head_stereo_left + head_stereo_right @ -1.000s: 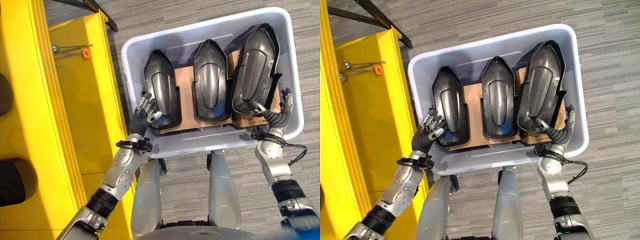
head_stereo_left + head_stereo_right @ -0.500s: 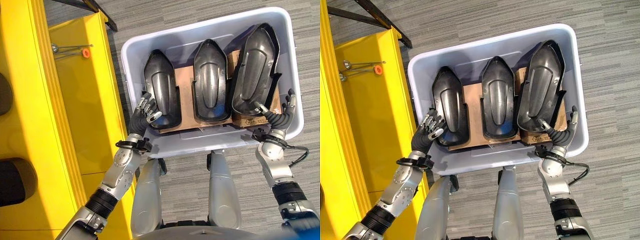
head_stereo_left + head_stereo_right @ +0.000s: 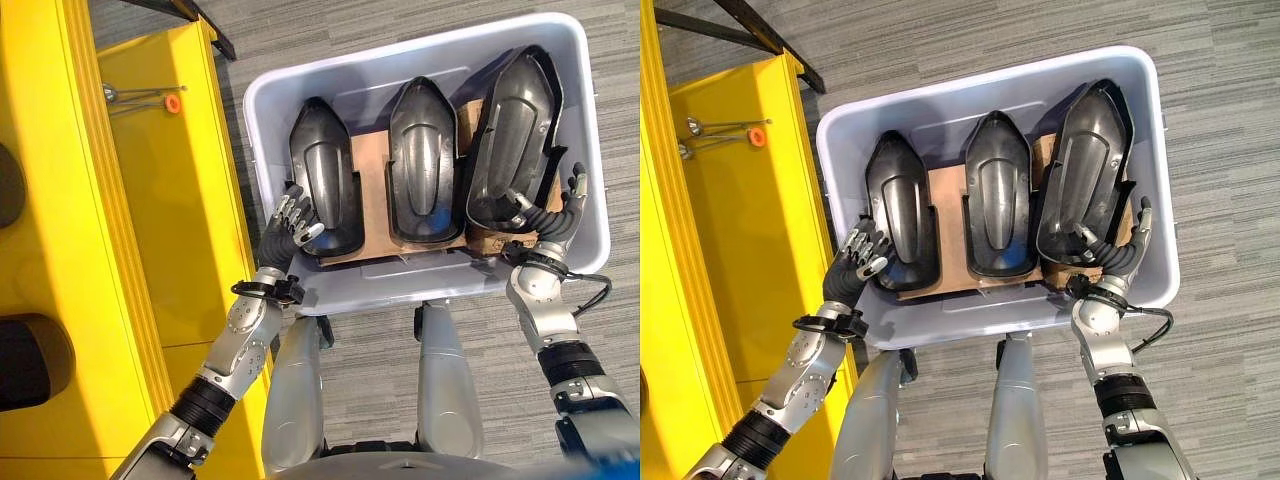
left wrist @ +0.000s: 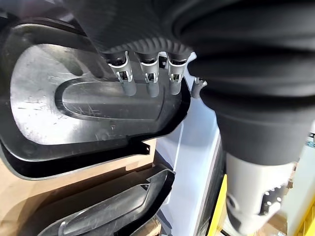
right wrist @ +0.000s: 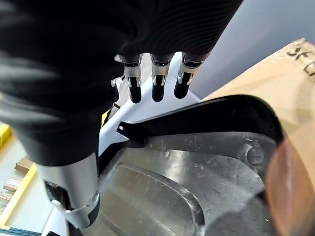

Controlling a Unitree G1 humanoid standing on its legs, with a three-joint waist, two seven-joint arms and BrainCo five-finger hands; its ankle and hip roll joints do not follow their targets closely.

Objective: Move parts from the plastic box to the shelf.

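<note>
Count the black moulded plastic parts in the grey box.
3, side by side on brown cardboard in the grey plastic box: left, middle, right. Some may lie hidden underneath.

Grey striped carpet floor

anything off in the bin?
The right black part sits tilted, riding up against the bin's far wall, while the other two lie flat on the cardboard. Nothing spilled or visibly damaged.

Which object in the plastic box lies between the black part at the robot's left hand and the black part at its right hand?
A third black part, the middle part, lies on brown cardboard between the left part and the right part, as both eye views show.
</note>
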